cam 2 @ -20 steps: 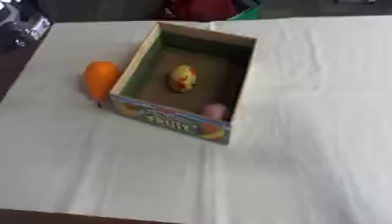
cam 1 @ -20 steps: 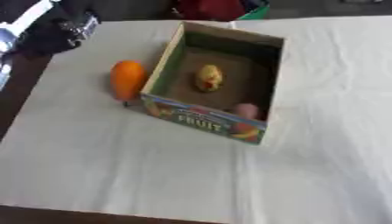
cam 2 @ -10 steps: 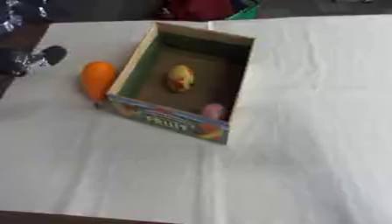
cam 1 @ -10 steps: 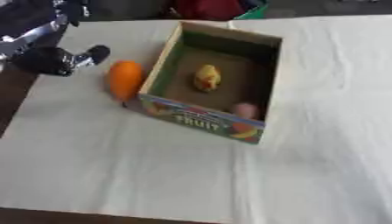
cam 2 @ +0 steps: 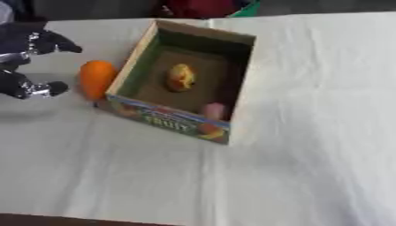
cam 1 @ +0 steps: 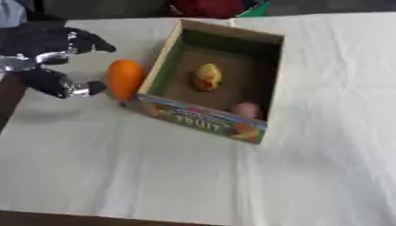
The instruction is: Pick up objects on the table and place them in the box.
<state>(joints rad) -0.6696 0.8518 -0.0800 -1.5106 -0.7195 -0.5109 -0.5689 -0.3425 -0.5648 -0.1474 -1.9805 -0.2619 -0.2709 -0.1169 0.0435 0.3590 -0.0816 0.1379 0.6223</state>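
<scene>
Left hand (cam 1: 48, 59) is in from the left edge, just beside the orange fruit (cam 1: 125, 78), fingers (cam 1: 91, 41) spread apart above and the thumb low, a gap between them opening toward the orange fruit. Nothing is held: the thumb tip sits close to the orange fruit's left side, and whether it touches cannot be told.

The orange fruit lies on the white-clothed worktop (cam 1: 154, 167), beside the box's left wall and right against it, outside the box (cam 1: 224, 126).

The box stands open, askew on the cloth, green inside the walls, brown floor, with a printed front panel reading FRUIT. Inside are 2 things: a yellow fruit (cam 1: 207, 76) near the middle of the floor, and a pink object (cam 1: 246, 109) down in the front right corner against the front wall.

Right hand shows in neither view.

Something red and green (cam 1: 224, 6) sits past the far edge of the worktop.
</scene>
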